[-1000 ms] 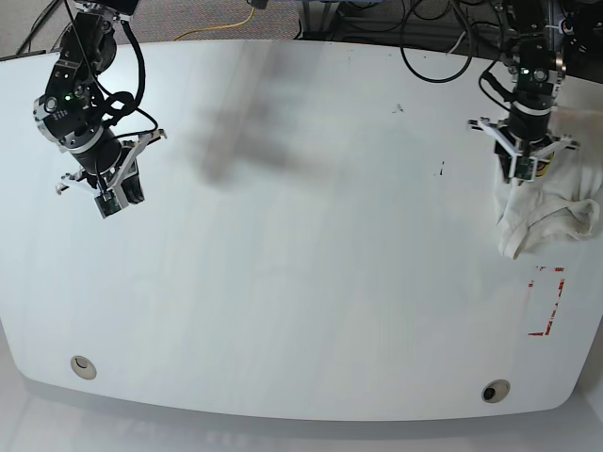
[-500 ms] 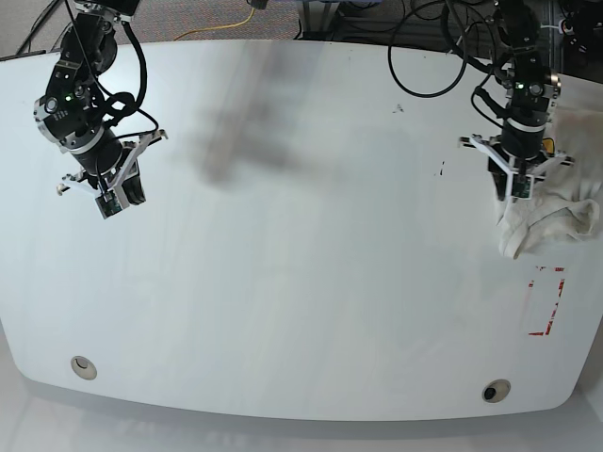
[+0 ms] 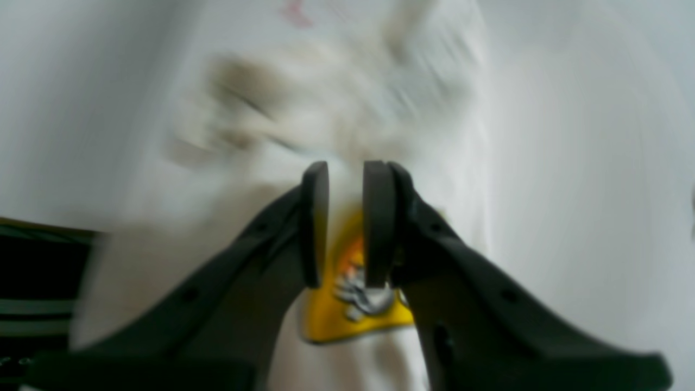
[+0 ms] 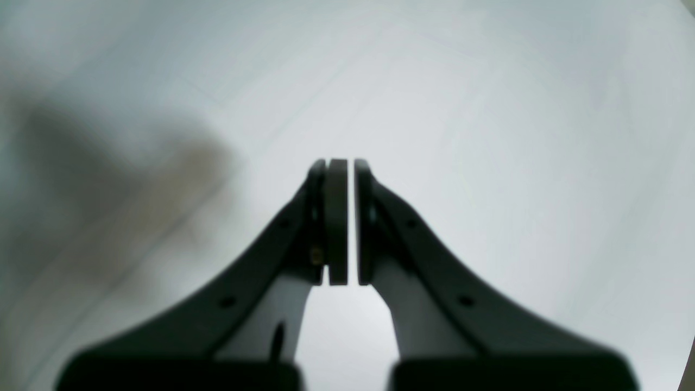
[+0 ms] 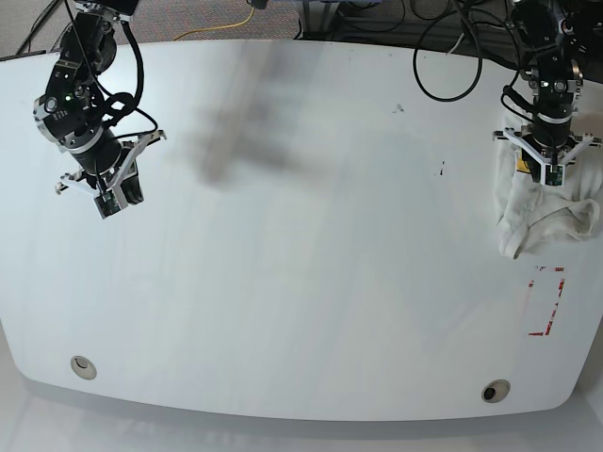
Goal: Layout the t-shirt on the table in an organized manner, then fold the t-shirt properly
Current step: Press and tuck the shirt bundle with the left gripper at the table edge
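Observation:
The white t-shirt (image 5: 545, 215) lies crumpled at the far right edge of the white table (image 5: 301, 282). A bit of its yellow-orange graphic (image 5: 521, 168) shows beside the gripper. My left gripper (image 5: 545, 175) stands on the top of the heap. In the left wrist view its fingers (image 3: 378, 222) are a narrow gap apart, holding none of the blurred cloth (image 3: 336, 119), with the graphic (image 3: 353, 320) showing just below. My right gripper (image 5: 118, 200) hovers far off at the table's left, shut on nothing (image 4: 342, 222).
A red-outlined rectangle (image 5: 548, 301) is marked just below the shirt. Two grommet holes (image 5: 83, 366) (image 5: 494, 390) sit near the front edge. Black cables (image 5: 452, 66) hang over the back right. The table's right edge runs close beside the shirt.
The left gripper swung right and slightly back over the shirt. The cloth stayed much the same, with the yellow graphic still showing. The right arm stayed still.

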{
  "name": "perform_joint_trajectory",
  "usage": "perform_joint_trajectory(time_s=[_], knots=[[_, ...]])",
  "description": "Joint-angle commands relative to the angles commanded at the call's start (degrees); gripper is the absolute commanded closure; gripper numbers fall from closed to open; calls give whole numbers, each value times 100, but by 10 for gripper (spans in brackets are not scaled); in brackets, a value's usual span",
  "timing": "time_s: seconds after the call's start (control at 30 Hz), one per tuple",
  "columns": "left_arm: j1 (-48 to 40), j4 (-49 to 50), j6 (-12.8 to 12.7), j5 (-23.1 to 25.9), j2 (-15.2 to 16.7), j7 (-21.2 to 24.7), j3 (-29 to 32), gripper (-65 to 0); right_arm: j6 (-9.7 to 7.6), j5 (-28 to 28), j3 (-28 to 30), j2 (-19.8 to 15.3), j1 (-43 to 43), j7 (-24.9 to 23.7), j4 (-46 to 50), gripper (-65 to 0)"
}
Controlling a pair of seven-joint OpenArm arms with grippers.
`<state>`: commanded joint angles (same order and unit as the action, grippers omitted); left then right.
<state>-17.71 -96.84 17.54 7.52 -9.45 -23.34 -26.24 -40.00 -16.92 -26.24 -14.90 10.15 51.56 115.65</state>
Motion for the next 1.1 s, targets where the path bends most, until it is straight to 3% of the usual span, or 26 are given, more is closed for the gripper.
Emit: perform_joint_trajectory(time_s=[0.2, 0.63, 0.93, 1.1], knots=[[9, 800, 0, -9, -88, 26, 440, -90, 0, 9, 0, 88, -9, 0, 0, -13], [88, -510, 0, -9, -149, -9, 35, -94, 0, 9, 9, 97, 9, 18, 0, -13], [343, -185, 0, 0, -791, -237, 0, -94, 0, 9, 0, 97, -9, 18, 0, -13], [633, 431, 0, 0, -853, -246, -466, -94, 0, 9, 0, 105, -9, 18, 0, -13]])
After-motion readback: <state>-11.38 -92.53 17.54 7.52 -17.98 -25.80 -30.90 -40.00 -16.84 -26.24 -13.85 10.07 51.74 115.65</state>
